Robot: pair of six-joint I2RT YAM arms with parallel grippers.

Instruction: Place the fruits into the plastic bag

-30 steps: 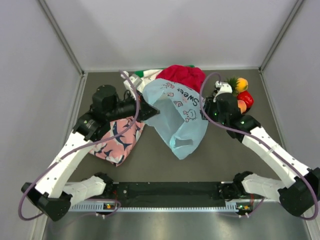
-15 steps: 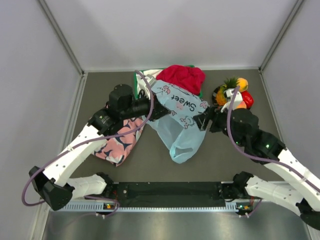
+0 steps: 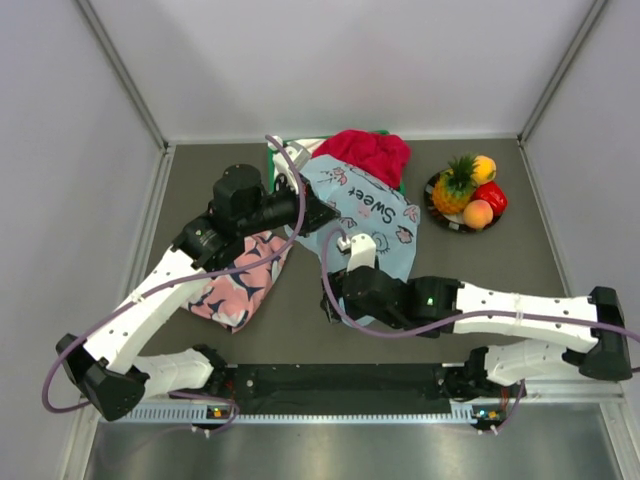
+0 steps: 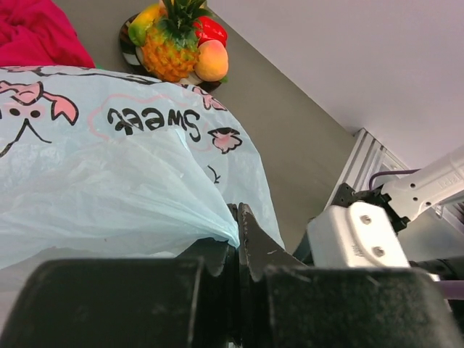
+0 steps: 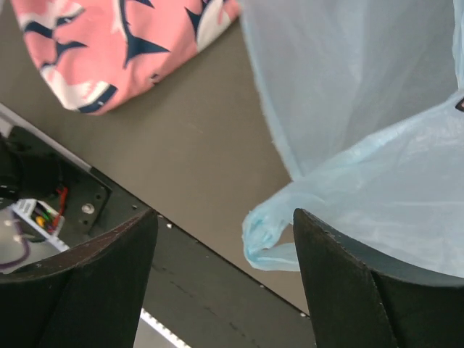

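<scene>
left pincer (image 4: 238, 217) is shut tight on a gathered edge of the plastic bag (image 3: 372, 212), with the film bunched right at the tips. right pincer (image 5: 223, 221) is wide open and holds nothing. in its wrist view we see the bag's handle loop (image 5: 264, 243) lying on the table (image 3: 300, 335) in the gap between the two fingers (image 5: 87, 290), touched by neither as far as we can tell.

we judge the step as opening the bag: one side is pinched and the other is not yet taken. no fruit is loaded. pineapple (image 3: 452, 190), mango (image 3: 484, 167), peach (image 3: 478, 213) and red pepper-like fruit (image 3: 494, 196) all sit together on a dark plate (image 3: 432, 203) at the far right, well apart from the bag.

next move, our guess: the right pincer drops onto the near loop or rim, closes on one layer only, and pulls away from the left to spread the mouth. the film is thin and slippery, so it could grab both layers or nothing.

the bag lies mid table with "sweet" facing up. its far end rests against a red cloth (image 3: 365, 150), and the pink shark-print cloth (image 3: 235, 285) is just beside it on the left.

the left arm reaches forward from its base, elbow out to the left and wrist pointing right into the bag. the right arm lies low across the near table, forearm running leftward and wrist aimed at the bag's near end.
</scene>
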